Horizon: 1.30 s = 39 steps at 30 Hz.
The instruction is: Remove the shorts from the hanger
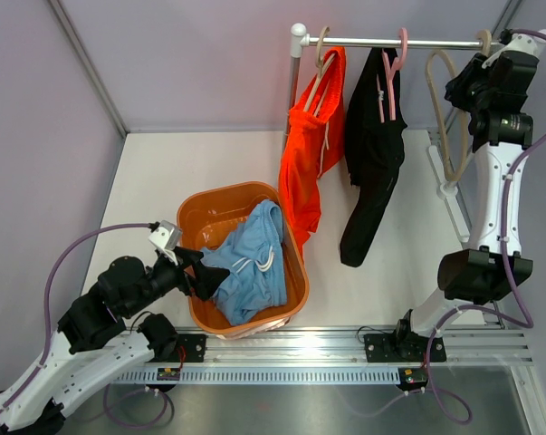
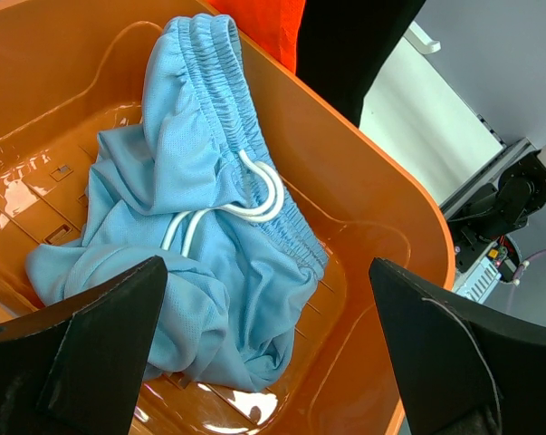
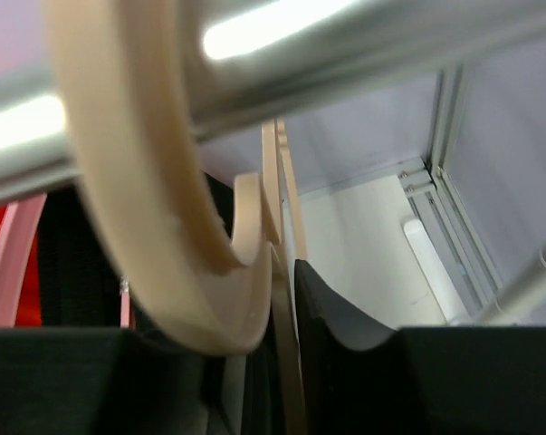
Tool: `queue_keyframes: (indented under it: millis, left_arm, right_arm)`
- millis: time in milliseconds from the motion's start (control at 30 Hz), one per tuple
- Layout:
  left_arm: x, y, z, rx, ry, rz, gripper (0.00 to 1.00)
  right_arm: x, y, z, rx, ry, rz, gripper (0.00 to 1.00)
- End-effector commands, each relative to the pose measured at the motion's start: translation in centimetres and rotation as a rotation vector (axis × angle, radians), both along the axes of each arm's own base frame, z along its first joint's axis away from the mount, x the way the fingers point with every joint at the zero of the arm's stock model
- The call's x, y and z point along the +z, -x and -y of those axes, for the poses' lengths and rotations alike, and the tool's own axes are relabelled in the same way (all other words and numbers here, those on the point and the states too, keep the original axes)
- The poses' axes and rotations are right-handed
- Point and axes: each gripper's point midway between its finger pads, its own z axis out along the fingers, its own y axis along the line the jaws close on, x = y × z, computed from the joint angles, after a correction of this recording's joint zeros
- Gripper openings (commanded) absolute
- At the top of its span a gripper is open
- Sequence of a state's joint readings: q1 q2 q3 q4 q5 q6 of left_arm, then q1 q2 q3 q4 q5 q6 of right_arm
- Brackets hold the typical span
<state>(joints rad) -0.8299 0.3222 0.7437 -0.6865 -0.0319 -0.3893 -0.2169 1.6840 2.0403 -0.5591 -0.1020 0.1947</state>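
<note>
The light blue shorts [image 1: 250, 263] with a white drawstring lie crumpled in the orange basket [image 1: 200, 204]; they also show in the left wrist view [image 2: 191, 208]. My left gripper [image 1: 216, 279] is open and empty just above them [image 2: 265, 272]. The orange shorts [image 1: 304, 154] hang on a beige hanger at the rod's left end. The black shorts [image 1: 372, 163] hang on a pink hanger in the middle. My right gripper [image 1: 472, 72] is opening at the neck of an empty beige hanger [image 1: 445, 118] at the rod's right end; in the right wrist view the gripper [image 3: 286, 299] sits below this hanger's hook [image 3: 146, 208].
The metal rod [image 1: 390, 42] spans the back right on a white post; it also shows in the right wrist view [image 3: 345, 45]. The rack's white foot lies on the table at the right. The basket is below my left fingers. Grey walls enclose the table.
</note>
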Motion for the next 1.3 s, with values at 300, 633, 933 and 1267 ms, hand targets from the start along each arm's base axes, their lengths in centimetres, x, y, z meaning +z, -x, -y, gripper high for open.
queue_keyframes:
  millis: [300,633,933,1267]
  left_arm:
    - [0.2,-0.5,0.8,-0.015,0.002,0.008,0.99]
    - [0.3,-0.5,0.8,-0.014,0.009,0.012,0.99]
    - [0.2,-0.6,0.8,-0.008,0.006,0.009,0.99]
    - [0.5,-0.3,0.7,-0.012,0.017,0.017,0.99]
  right_arm:
    - [6.8,9.2,-0.4,-0.127,-0.058,0.148,0.58]
    - [10.0,15.2,-4.8,0.012,-0.135,0.242,0.62]
    - [7.9,11.4,-12.9,0.158,-0.029,0.099,0.62]
    - [5.5,5.0,-14.0,0.086,0.072,0.064,0.61]
